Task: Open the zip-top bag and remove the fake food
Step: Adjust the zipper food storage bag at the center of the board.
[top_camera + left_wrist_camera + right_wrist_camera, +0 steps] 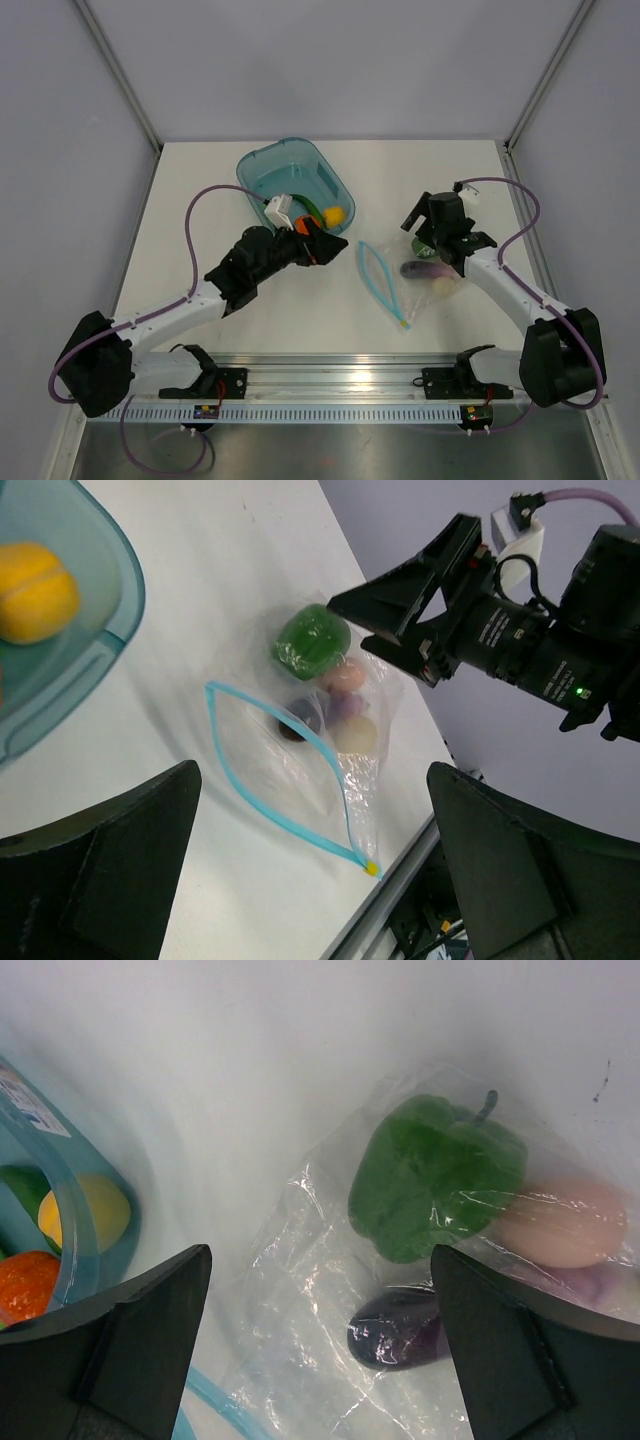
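Observation:
The zip-top bag lies flat right of centre, its blue zip strip spread into an open loop. Fake food sits in its far end: a green pepper, a purple eggplant, a pinkish piece and a whitish piece. My right gripper hovers open over that end, the eggplant and bag film showing between its jaws, nothing held. My left gripper is open and empty, raised near the tub's front edge, with the bag seen beyond it.
A teal tub stands at the back centre with a yellow lemon, an orange piece and a green piece inside. Walls close in the left, right and back. A metal rail runs along the near edge.

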